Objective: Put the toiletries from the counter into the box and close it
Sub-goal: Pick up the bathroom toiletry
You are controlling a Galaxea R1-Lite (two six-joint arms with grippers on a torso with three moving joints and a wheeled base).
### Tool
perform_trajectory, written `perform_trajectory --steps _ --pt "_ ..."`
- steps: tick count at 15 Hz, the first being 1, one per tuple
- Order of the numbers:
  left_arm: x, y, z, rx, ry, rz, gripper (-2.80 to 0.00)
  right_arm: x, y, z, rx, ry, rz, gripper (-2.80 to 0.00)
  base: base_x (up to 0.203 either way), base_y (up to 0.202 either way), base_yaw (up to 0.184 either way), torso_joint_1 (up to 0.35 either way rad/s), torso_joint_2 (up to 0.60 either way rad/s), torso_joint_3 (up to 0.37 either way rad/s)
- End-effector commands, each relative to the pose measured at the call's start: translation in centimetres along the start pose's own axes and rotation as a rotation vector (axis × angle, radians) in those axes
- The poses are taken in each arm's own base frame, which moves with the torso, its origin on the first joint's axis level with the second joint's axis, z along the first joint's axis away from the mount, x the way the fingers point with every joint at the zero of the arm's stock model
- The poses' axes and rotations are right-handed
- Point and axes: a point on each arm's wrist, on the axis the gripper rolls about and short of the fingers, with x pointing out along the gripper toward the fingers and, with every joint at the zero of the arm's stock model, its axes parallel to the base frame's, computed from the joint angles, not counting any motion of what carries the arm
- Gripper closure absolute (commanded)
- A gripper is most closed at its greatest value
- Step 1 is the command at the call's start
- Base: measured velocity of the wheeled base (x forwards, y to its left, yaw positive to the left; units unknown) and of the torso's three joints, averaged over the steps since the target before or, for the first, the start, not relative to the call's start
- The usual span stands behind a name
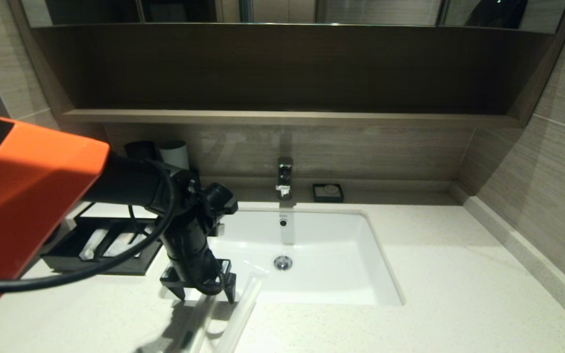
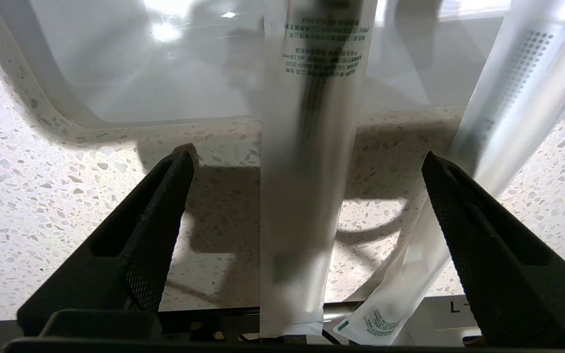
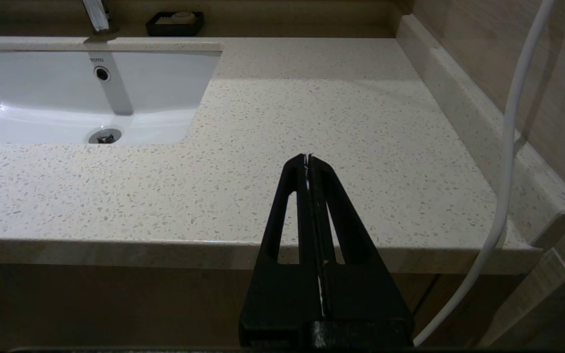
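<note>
My left tool (image 2: pixel 307 162) hangs wide open astride a wrapped toothbrush packet (image 2: pixel 307 196) at the desk's (image 1: pixel 434 294) front sink edge; next, I judge, close and lift toward the box (image 1: pixel 101 245) at the desk's back left.

A chrome tap (image 1: pixel 285 177) stands behind the basin, a small black soap dish (image 1: pixel 328 192) just beside it, and a long brown wooden shelf (image 1: pixel 287 117) runs above.
</note>
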Motion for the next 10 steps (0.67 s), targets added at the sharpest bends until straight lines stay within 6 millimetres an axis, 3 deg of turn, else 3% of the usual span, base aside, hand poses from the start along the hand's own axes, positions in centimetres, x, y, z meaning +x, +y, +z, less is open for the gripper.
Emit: perform_trajectory --steps 1,10 --pt "0.09 0.02 -0.06 -0.003 0.008 0.002 -2.8 0.0 0.0 -0.04 0.0 -0.001 0.0 0.0 0.0 0.0 0.0 0.0 0.0 0.0" --pt "0.78 0.01 0.07 -0.004 0.025 0.009 -2.8 0.01 0.0 -0.04 0.0 0.001 0.0 0.0 0.0 0.0 0.0 0.0 0.0 0.0"
